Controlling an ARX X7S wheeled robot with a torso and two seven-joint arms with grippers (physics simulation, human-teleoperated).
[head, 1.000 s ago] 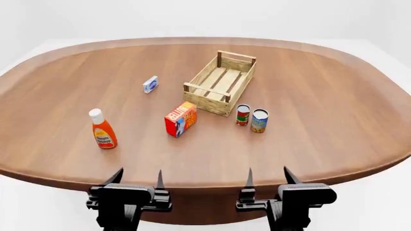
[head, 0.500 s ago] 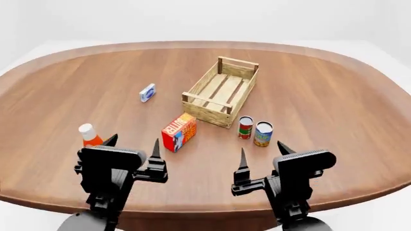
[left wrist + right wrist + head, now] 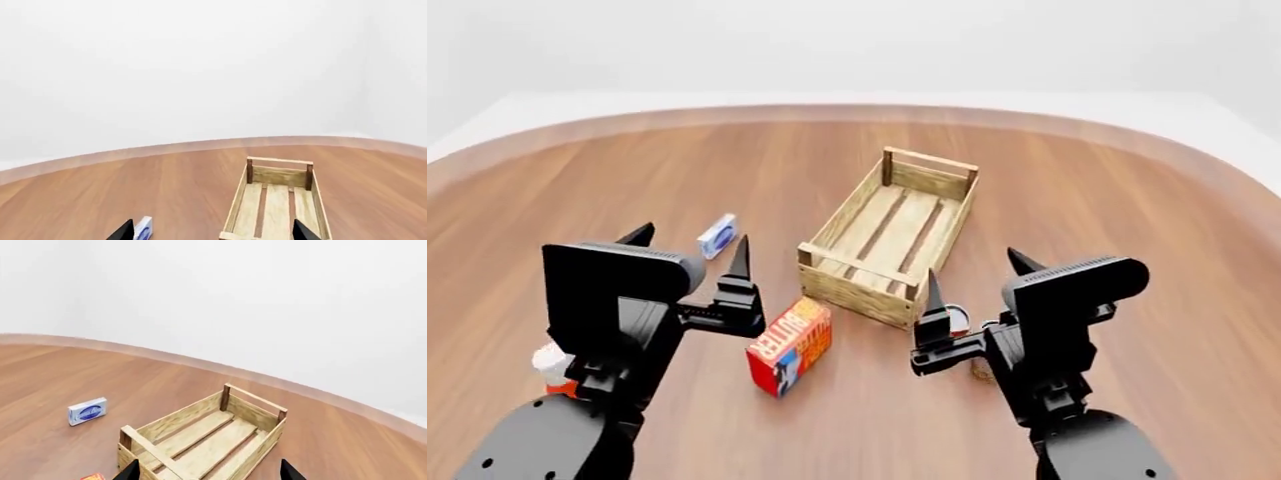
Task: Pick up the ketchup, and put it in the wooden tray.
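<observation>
The ketchup (image 3: 554,368) stood left of the wooden tray (image 3: 894,235), mostly hidden behind the left pincer (image 3: 689,254). Both pincers were spread, empty; a blind reach could topple it.

Bright, even light floods my views, no glare, only faint soft shadows under the wooden tray (image 3: 888,240) on the table (image 3: 1094,200), every render crisp but distorted toward the edges.

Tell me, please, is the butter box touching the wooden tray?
Apart. The head view shows a strip of bare table between the butter box and the near end of the wooden tray.
</observation>
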